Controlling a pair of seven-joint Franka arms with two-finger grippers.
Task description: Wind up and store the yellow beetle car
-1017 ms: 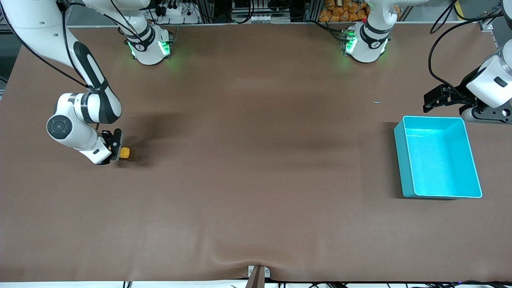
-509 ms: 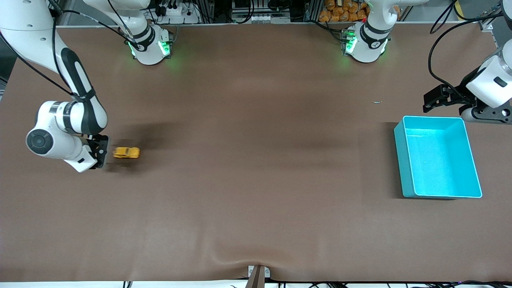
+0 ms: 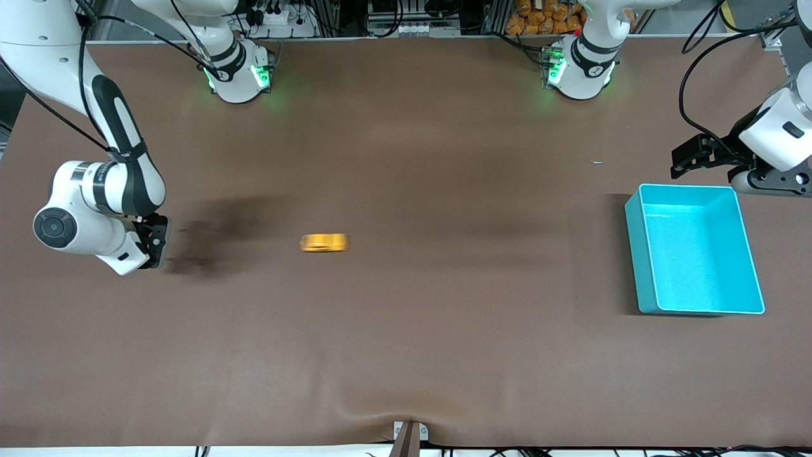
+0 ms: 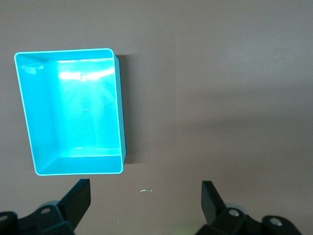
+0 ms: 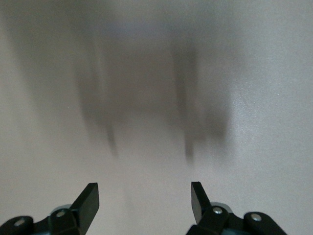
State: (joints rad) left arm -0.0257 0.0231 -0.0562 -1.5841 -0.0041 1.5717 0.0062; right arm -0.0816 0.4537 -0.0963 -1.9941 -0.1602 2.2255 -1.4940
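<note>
From the front, you see the yellow beetle car blurred on the brown table, well apart from the right gripper at nine o'clock and the turquoise bin at three o'clock. The left gripper waits near the bin's twelve o'clock edge. Your left wrist view shows fingers spread, bin empty. Your right wrist view shows fingers apart over bare table.

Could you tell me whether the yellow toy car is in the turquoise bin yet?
Not yet: the car is out on the bare table, and the bin holds nothing.
</note>
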